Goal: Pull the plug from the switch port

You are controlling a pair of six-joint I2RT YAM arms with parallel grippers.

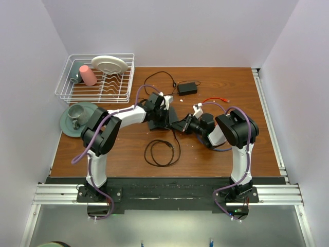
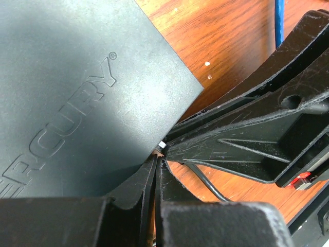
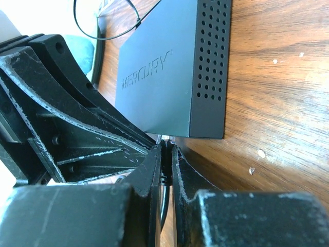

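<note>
The switch point(image 1: 154, 124) is a flat black box marked MERCURY, lying mid-table; it also shows in the left wrist view point(image 2: 67, 92) and the right wrist view point(image 3: 164, 77). A small clear plug point(image 3: 165, 138) sits at the switch's near edge, with a thin black cable point(image 2: 205, 182) running from it. My right gripper point(image 3: 165, 150) is shut on the plug and its cable, right against the switch. My left gripper point(image 2: 157, 160) is shut, its tips resting at the switch's corner beside the plug point(image 2: 162, 145). In the top view both grippers, left point(image 1: 163, 117) and right point(image 1: 173, 125), meet at the switch.
A loose coil of black cable point(image 1: 162, 153) lies in front of the switch. A small power brick point(image 1: 187, 88) with a thin cord sits behind. A red cable point(image 1: 216, 99) lies at the right. A dish rack point(image 1: 97, 77) and a green plate with a mug point(image 1: 77, 117) stand at the left.
</note>
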